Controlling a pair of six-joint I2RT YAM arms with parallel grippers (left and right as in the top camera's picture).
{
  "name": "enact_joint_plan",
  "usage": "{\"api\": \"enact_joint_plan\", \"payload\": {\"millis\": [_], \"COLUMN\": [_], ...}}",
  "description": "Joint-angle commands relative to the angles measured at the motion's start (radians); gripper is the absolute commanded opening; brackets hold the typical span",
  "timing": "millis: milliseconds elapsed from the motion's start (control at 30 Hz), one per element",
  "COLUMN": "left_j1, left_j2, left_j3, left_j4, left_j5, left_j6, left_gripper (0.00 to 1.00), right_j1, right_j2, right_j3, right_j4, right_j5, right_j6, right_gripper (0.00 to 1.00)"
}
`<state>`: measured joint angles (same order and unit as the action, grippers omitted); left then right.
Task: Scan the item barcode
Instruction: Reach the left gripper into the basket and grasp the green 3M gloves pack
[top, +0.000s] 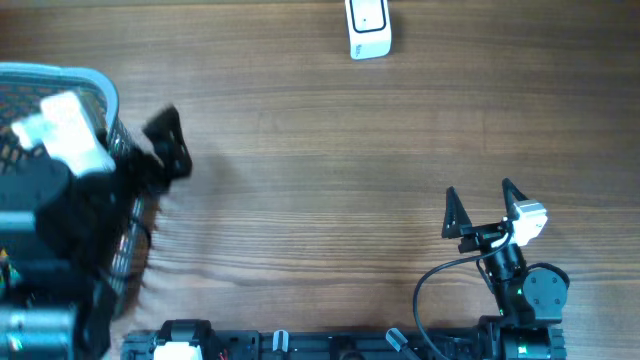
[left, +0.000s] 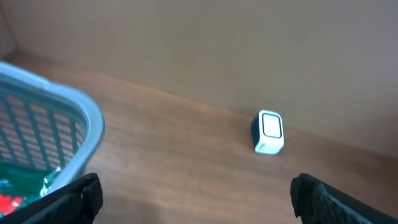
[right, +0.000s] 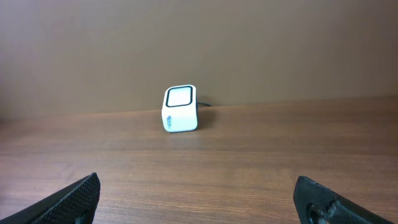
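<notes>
Item (left: 28, 177) inside the blue basket (left: 69, 99)

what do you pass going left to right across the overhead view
blue basket → left gripper, open at the basket's right edge → white scanner at the far edge of the table → right gripper, open and empty

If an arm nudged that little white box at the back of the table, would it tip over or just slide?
The white box looks squat with a flat base, so it would probably slide rather than tip. The wooden table looks smooth, so it may slip easily.
</notes>
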<state>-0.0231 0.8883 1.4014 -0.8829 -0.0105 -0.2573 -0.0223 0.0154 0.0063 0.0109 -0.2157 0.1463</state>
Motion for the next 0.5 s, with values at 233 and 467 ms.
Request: {"api": "enact_joint_plan", "payload": {"millis": [233,467], "left_j1": [0.009,0.016], "left_j2": [0.164,0.218], "left_j3": [0.049,0.171], "left_j4": [-0.079,-0.092], "left_j5": [-0.025,-0.1], "left_j6": [-0.103,-0.148], "left_gripper": [1.0,1.0], "right_j1": [0.005,0.005], "right_j2": [-0.004,-0.004], "right_j3": [-0.001,-0.001], "right_j4": [0.004,0.004], "right_j5": [0.013,0.013], "right_j6": [0.013,0.013], "right_gripper": [1.0,1.0]}}
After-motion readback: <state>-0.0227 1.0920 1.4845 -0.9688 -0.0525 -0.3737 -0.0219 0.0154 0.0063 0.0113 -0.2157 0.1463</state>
